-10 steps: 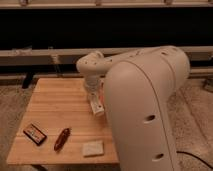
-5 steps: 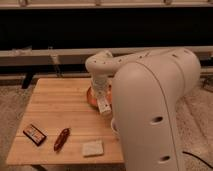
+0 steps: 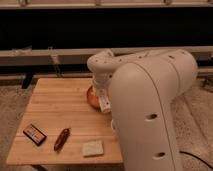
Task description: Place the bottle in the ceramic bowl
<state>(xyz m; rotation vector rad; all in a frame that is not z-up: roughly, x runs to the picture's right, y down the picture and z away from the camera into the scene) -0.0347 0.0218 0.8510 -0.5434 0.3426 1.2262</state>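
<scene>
The ceramic bowl [image 3: 91,98] is small, round, glossy and orange-brown. It sits on the wooden table [image 3: 55,107] near the right edge, and only its left part shows beside my wrist. My gripper [image 3: 103,102] hangs below the white wrist, right over the bowl's right side. A pale, narrow thing shows at the gripper's end. I cannot tell whether it is the bottle. No bottle shows plainly elsewhere. My bulky white arm [image 3: 150,100] hides the table's right edge.
A black flat box [image 3: 35,133] lies at the table's front left. A reddish-brown oblong object [image 3: 61,138] lies beside it. A flat tan square pad [image 3: 93,148] lies near the front edge. A dark shelf with metal rails runs behind the table.
The wrist and gripper have moved right and slightly forward over the table. The orange-brown bowl now shows to the left of the wrist. The things on the table have not moved.
</scene>
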